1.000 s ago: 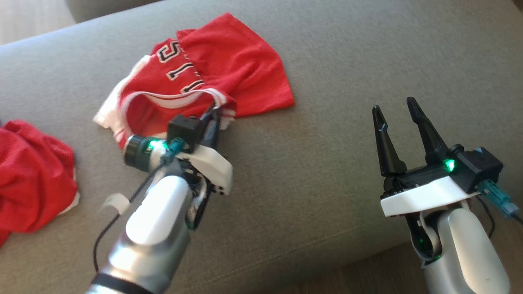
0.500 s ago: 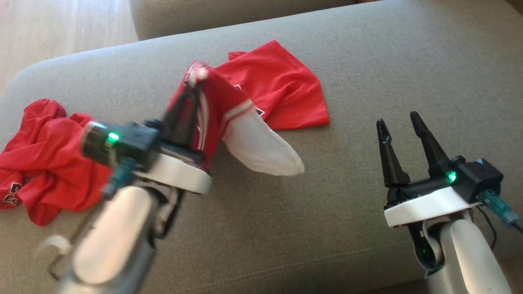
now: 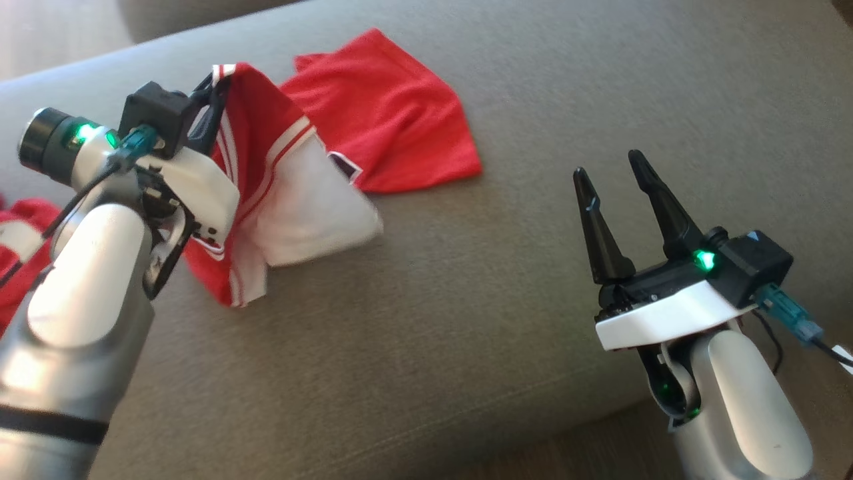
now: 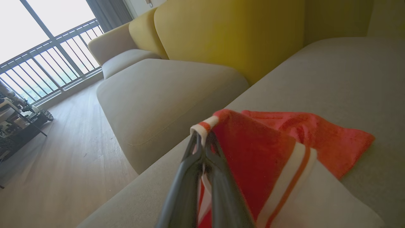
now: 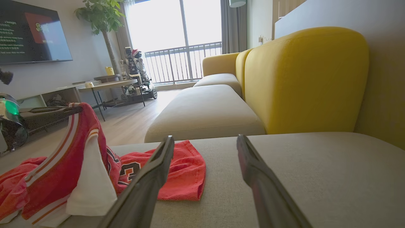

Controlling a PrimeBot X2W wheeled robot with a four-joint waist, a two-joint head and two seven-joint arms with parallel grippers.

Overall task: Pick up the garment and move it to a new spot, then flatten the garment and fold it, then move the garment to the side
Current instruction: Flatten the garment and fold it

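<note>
Red garment (image 3: 373, 120) edge between left fingers (image 4: 182, 193)

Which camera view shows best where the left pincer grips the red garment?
The left wrist view: the left pincer pinches the garment at its striped hem, seen close. The head view shows it from behind, partly hidden; the right wrist view shows it small, from the side.
</note>
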